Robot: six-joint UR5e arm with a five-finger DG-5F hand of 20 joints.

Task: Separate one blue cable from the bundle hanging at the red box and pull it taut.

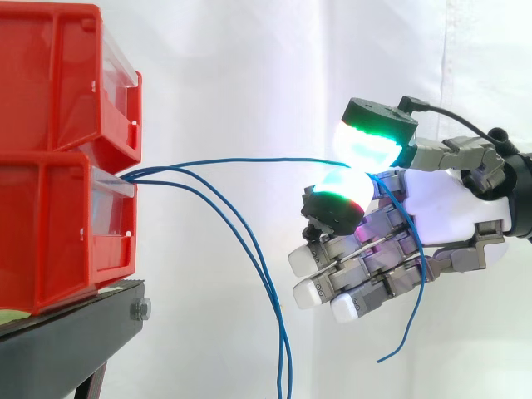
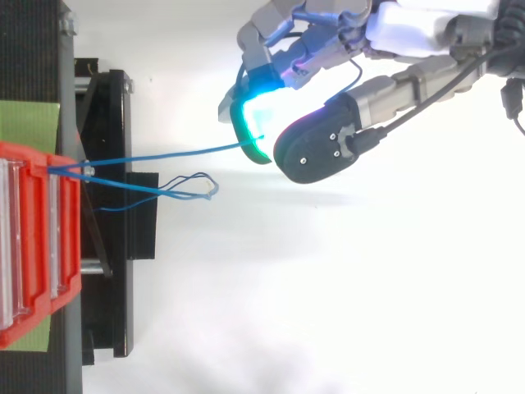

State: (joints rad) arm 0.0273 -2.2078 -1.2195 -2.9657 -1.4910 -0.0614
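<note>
The hand (image 1: pixel 449 204) sits well right of the stacked red bins (image 1: pixel 50 216), its fingers (image 1: pixel 342 188) pinched on one blue cable (image 1: pixel 249 160). That cable runs almost level from the gap between the bins at their front edge. The other blue cables (image 1: pixel 249 241) droop free below it, past the edge of the black stand (image 1: pixel 75 332), in the open room between bins and hand.

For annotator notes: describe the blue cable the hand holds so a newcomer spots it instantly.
Start at the stacked red bins; blue cables come out between them. One blue cable runs nearly level across to the hand, pinched between glowing pads; the other two cables droop to the bottom edge.
</note>
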